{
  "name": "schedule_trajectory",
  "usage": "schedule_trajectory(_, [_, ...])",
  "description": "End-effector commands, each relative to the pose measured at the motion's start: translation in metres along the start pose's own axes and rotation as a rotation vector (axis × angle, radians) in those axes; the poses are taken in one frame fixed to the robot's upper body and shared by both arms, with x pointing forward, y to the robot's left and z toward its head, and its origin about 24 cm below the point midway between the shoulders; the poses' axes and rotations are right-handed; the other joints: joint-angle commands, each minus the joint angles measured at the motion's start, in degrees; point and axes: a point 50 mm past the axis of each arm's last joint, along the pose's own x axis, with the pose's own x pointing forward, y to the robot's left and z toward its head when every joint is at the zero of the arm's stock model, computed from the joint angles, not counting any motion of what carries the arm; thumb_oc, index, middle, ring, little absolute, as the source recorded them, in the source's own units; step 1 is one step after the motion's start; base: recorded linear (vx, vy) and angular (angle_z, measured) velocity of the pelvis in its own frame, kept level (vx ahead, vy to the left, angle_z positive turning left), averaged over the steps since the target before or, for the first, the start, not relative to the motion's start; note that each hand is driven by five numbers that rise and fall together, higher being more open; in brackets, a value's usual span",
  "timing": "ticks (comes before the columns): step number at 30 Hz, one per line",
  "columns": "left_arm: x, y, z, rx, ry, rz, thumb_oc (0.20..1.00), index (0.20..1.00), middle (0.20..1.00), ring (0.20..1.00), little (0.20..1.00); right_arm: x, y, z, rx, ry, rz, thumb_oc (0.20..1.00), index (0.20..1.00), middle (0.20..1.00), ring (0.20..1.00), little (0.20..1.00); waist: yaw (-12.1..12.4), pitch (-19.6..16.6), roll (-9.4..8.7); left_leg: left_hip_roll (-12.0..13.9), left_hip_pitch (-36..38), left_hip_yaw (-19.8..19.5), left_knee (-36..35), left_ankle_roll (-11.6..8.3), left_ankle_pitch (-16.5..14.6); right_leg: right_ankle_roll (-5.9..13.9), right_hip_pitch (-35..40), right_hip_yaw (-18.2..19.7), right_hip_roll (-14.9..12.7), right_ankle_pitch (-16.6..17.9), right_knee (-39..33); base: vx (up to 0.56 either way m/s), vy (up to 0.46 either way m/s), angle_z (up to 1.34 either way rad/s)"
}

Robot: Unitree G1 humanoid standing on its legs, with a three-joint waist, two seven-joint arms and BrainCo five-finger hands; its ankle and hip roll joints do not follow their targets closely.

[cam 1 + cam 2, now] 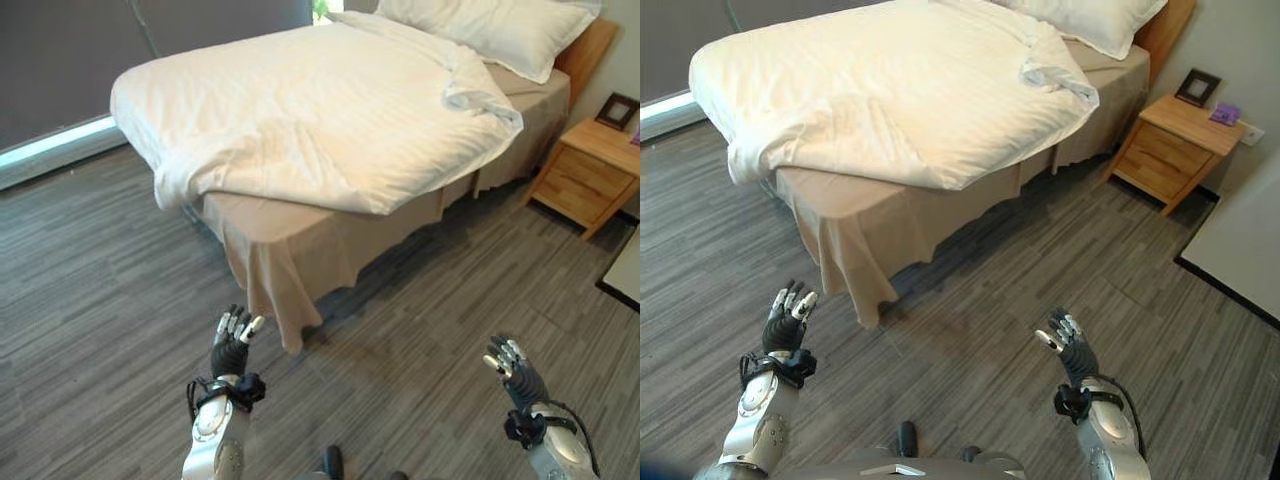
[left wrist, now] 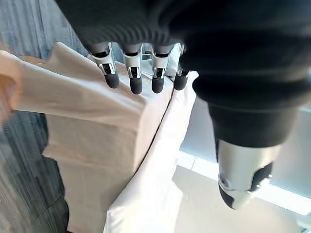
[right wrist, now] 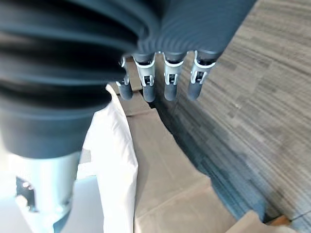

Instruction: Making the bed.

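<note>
The bed (image 1: 300,240) stands ahead on the grey plank floor (image 1: 90,300), its near corner pointing towards the robot. A white duvet (image 1: 310,110) lies rumpled and askew over the mattress: it hangs low over the left side of the foot end, while along the near side its edge rides up, baring the beige sheet (image 1: 290,260), which drapes to the floor at the corner. Up by the wooden headboard (image 1: 592,45) rests a white pillow (image 1: 480,25), and a bunched fold of duvet sits just beside it.

Left robot hand (image 1: 231,342) is raised over the floor, fingers straight and spread, gripping nothing; the draped corner of the sheet hangs near it, just ahead and to its right, not touching. Right robot hand (image 1: 512,368) is raised over the floor too, fingers relaxed and empty, well apart from the bed's near side.

A wooden nightstand (image 1: 588,170) stands right of the bed, with a dark picture frame (image 1: 618,108) on top.
</note>
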Motion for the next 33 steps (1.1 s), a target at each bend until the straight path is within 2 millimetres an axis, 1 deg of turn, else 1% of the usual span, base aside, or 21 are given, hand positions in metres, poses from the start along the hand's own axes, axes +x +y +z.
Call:
schedule_trajectory(1, [0.011,-0.008,0.017,-0.022,-0.095,-0.018,1.0,1.0,1.0,1.0,1.0,0.013,-0.001,0.032,0.025,-0.143,-0.011,1.0,1.0,1.0,1.0,1.0,2.6,3.4,-3.0,2.7,-0.2,-4.5,14.8,-2.83,-0.7,4.67,-1.4,-0.3,-5.1,8.6,-2.1,0.03,0.058,0.35])
schedule_trajectory(2, [0.011,-0.01,0.016,-0.033,-0.095,-0.016,1.0,1.0,1.0,1.0,1.0,0.015,-0.001,0.034,0.032,-0.152,-0.02,1.0,1.0,1.0,1.0,1.0,2.7,3.2,-3.36,5.6,-0.5,-4.1,12.4,-2.26,-0.4,5.22,-0.9,-0.2,-6.0,8.2,-2.3,0.06,0.053,-0.01])
schedule_trajectory(3, [0.011,-0.01,0.016,-0.033,-0.094,-0.016,1.0,1.0,1.0,1.0,1.0,0.015,-0.001,0.034,0.032,-0.152,-0.02,1.0,1.0,1.0,1.0,1.0,2.8,3.4,-3.34,5.7,-0.2,-4.0,12.4,-2.29,-0.6,5.22,-0.7,-0.1,-6.0,8.1,-2.3,0.12,0.125,-0.23])
schedule_trajectory(4, [0.009,-0.01,0.016,-0.033,-0.097,-0.016,1.0,1.0,1.0,1.0,1.0,0.015,0.0,0.038,0.048,-0.174,-0.018,1.0,1.0,1.0,1.0,1.0,2.9,2.8,-3.49,10.0,0.3,-4.0,8.5,-2.42,0.9,6.16,-0.6,-0.2,-7.3,7.7,-2.3,0.15,0.132,-0.21])
schedule_trajectory(5, [0.008,-0.01,0.015,-0.027,-0.091,-0.021,1.0,1.0,1.0,1.0,1.0,0.013,-0.001,0.039,0.045,-0.178,-0.021,1.0,1.0,1.0,1.0,1.0,3.3,2.6,-3.24,11.7,2.7,-3.5,5.0,-2.68,1.7,6.46,0.2,0.1,-7.6,7.0,-2.3,0.25,0.25,-0.03])
schedule_trajectory(6, [0.008,-0.009,0.015,-0.022,-0.089,-0.023,1.0,1.0,1.0,1.0,1.0,0.013,-0.003,0.041,0.015,-0.186,-0.025,1.0,1.0,1.0,1.0,1.0,3.2,1.9,-2.48,14.7,2.5,-4.3,-0.9,-3.39,3.5,7.29,0.1,0.5,-8.1,6.0,-2.2,0.37,0.367,0.02])
schedule_trajectory(7, [0.006,-0.007,0.011,-0.055,-0.074,-0.006,1.0,1.0,1.0,1.0,1.0,0.012,-0.007,0.042,-0.006,-0.19,-0.045,1.0,1.0,1.0,1.0,1.0,3.5,1.3,-0.96,17.9,2.5,-5.3,-8.9,-5.8,7.6,8.22,1.2,0.8,-9.2,4.3,-2.0,0.39,0.444,0.0])
schedule_trajectory(10, [0.005,-0.007,0.003,-0.242,-0.052,0.047,1.0,1.0,1.0,1.0,1.0,0.013,-0.008,0.041,-0.007,-0.185,-0.062,1.0,1.0,1.0,1.0,1.0,4.0,0.4,0.33,18.9,-0.9,-8.2,-10.8,-7.56,9.1,9.09,3.4,1.8,-10.7,3.4,-2.9,0.27,0.271,0.07])
schedule_trajectory(12, [0.004,-0.005,-0.003,-0.275,-0.033,0.08,1.0,1.0,1.0,1.0,1.0,0.013,-0.007,0.039,-0.01,-0.17,-0.056,1.0,1.0,1.0,1.0,1.0,4.5,-0.5,0.85,17.5,-1.9,-12.0,-10.8,-8.4,9.2,9.88,7.0,3.1,-12.4,2.5,-3.9,0.47,0.381,0.06])
schedule_trajectory(14, [0.002,-0.005,-0.003,-0.261,-0.034,0.072,1.0,1.0,1.0,1.0,1.0,0.015,0.0,0.041,-0.024,-0.174,-0.026,1.0,1.0,1.0,1.0,1.0,5.1,-1.7,0.66,16.4,-1.5,-11.3,-9.0,-8.43,6.8,10.71,9.5,4.4,-15.1,2.3,-3.4,0.52,0.521,-0.21])
schedule_trajectory(15, [0.002,-0.007,-0.005,-0.229,-0.014,0.038,1.0,1.0,1.0,1.0,1.0,0.015,0.003,0.039,-0.026,-0.173,-0.025,1.0,1.0,1.0,1.0,1.0,5.1,-2.2,-0.61,14.2,-2.8,-9.6,-3.5,-7.3,2.7,11.95,9.4,5.3,-19.2,7.4,-0.9,0.48,0.591,-0.66])
schedule_trajectory(16, [0.004,-0.008,-0.002,-0.188,-0.019,0.015,1.0,1.0,1.0,1.0,1.0,0.016,0.007,0.039,0.0,-0.182,-0.034,1.0,1.0,1.0,1.0,1.0,5.2,-1.9,-1.28,12.8,-3.2,-9.1,-0.4,-5.75,0.4,11.55,7.4,6.8,-20.5,12.1,2.7,0.45,0.651,-0.78])
schedule_trajectory(17, [0.006,-0.008,0.001,-0.168,-0.019,0.004,1.0,1.0,1.0,1.0,1.0,0.018,0.013,0.038,0.057,-0.191,-0.041,1.0,1.0,1.0,1.0,1.0,5.3,-1.6,-1.23,11.6,-2.8,-8.2,0.4,-3.85,-1.2,10.3,4.7,9.2,-21.1,15.9,8.1,0.19,0.331,-0.64])
schedule_trajectory(18, [0.006,-0.008,0.001,-0.168,-0.019,0.004,1.0,1.0,1.0,1.0,1.0,0.018,0.013,0.038,0.057,-0.191,-0.041,1.0,1.0,1.0,1.0,1.0,5.4,-1.7,-1.22,11.6,-2.9,-8.2,0.4,-3.83,-1.2,10.32,4.5,9.4,-21.1,16.0,8.1,0.2,0.404,-0.66])
schedule_trajectory(20, [0.009,0.001,0.012,-0.09,-0.037,-0.003,1.0,1.0,1.0,1.0,1.0,0.021,0.038,0.028,0.251,-0.167,0.021,1.0,1.0,1.0,1.0,1.0,3.8,0.8,0.71,9.6,1.1,-6.5,-1.3,-0.15,-2.5,8.2,-4.3,11.5,-19.5,25.1,20.0,0.24,0.563,-0.48])
schedule_trajectory(21, [0.009,0.001,0.012,-0.09,-0.037,-0.003,1.0,1.0,1.0,1.0,1.0,0.021,0.039,0.028,0.251,-0.167,0.021,1.0,1.0,1.0,1.0,1.0,3.8,0.8,0.65,9.6,1.2,-6.4,-1.3,-0.17,-2.5,8.2,-4.5,11.7,-19.5,25.0,20.3,0.35,0.652,-0.36])
schedule_trajectory(22, [0.009,0.013,0.021,0.009,-0.058,0.0,1.0,1.0,1.0,1.0,1.0,0.016,0.04,0.024,0.205,-0.143,0.066,1.0,1.0,1.0,1.0,1.0,2.2,0.9,1.76,8.7,4.4,-5.8,-4.8,1.05,-2.6,8.77,-7.9,11.1,-16.9,24.8,22.8,0.35,0.456,-0.27])
schedule_trajectory(25, [0.009,0.026,0.026,0.053,-0.073,0.026,1.0,1.0,1.0,1.0,1.0,0.009,0.026,0.02,0.121,-0.124,0.054,1.0,1.0,1.0,1.0,1.0,0.5,0.6,1.69,6.4,8.6,-4.2,-7.8,1.71,-3.6,9.36,-9.8,6.3,-15.4,21.5,18.9,0.37,0.351,-0.08])
schedule_trajectory(29, [0.014,0.017,0.03,0.032,-0.106,0.005,1.0,1.0,1.0,1.0,1.0,0.002,0.002,0.017,0.035,-0.108,-0.037,1.0,1.0,1.0,1.0,1.0,-2.2,0.0,0.4,4.6,14.2,-4.4,-10.7,0.96,-6.3,11.85,-11.2,7.9,-12.7,19.3,-0.8,0.37,0.038,-0.05])
schedule_trajectory(31, [0.015,0.013,0.029,0.017,-0.108,-0.005,1.0,1.0,1.0,1.0,1.0,0.001,0.001,0.016,0.033,-0.103,-0.043,1.0,1.0,1.0,1.0,1.0,-2.4,0.0,0.32,4.5,15.3,-4.5,-10.8,0.89,-6.9,12.26,-10.6,7.9,-11.9,19.2,-2.6,0.2,-0.025,0.15])
schedule_trajectory(33, [0.014,0.004,0.026,-0.007,-0.108,-0.027,1.0,1.0,1.0,1.0,1.0,0.0,-0.002,0.014,0.022,-0.097,-0.053,1.0,1.0,1.0,1.0,1.0,-2.5,-0.5,-0.18,4.6,17.2,-4.2,-10.8,0.65,-7.8,12.57,-10.2,4.9,-10.7,19.5,-6.2,0.26,-0.091,0.2])
